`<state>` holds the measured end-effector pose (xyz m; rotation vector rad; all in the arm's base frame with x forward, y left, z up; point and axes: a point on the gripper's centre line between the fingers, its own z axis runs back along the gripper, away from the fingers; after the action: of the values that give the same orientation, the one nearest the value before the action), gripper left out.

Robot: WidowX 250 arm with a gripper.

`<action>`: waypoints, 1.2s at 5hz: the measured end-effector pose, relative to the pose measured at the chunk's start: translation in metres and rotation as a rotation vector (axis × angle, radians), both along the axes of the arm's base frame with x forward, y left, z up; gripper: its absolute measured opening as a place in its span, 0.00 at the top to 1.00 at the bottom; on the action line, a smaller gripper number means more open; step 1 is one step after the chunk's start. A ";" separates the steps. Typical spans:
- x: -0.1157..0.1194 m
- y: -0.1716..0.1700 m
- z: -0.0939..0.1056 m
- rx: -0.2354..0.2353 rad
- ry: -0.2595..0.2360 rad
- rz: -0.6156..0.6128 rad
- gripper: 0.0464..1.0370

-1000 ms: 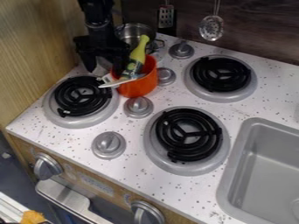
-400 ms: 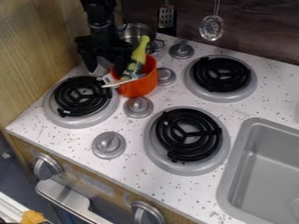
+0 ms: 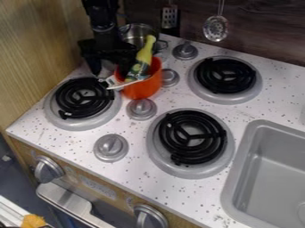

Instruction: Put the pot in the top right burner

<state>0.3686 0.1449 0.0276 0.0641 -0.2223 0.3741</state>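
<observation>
Fingers (image 3: 95, 66) parted, my black two-finger gripper (image 3: 109, 65) hung near the white speckled stovetop's (image 3: 137, 178) back left corner, presumably for the round orange pot there (in front of a shiny metal one), bound for the black-coiled top right burner (image 3: 225, 76).

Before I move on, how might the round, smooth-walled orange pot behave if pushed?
The orange pot is probably stiff, its wall holding an even curve. The long yellow-green object rising above its rim could make it somewhat tippy, and the thin white piece across the rim might slip off.
</observation>
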 end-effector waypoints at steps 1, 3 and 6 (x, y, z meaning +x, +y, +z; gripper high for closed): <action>-0.001 0.000 -0.005 -0.048 -0.001 0.036 0.04; 0.004 0.000 -0.010 -0.115 -0.020 0.075 0.06; 0.007 -0.003 -0.011 -0.084 -0.002 0.052 0.83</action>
<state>0.3759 0.1418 0.0165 -0.0137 -0.2068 0.4348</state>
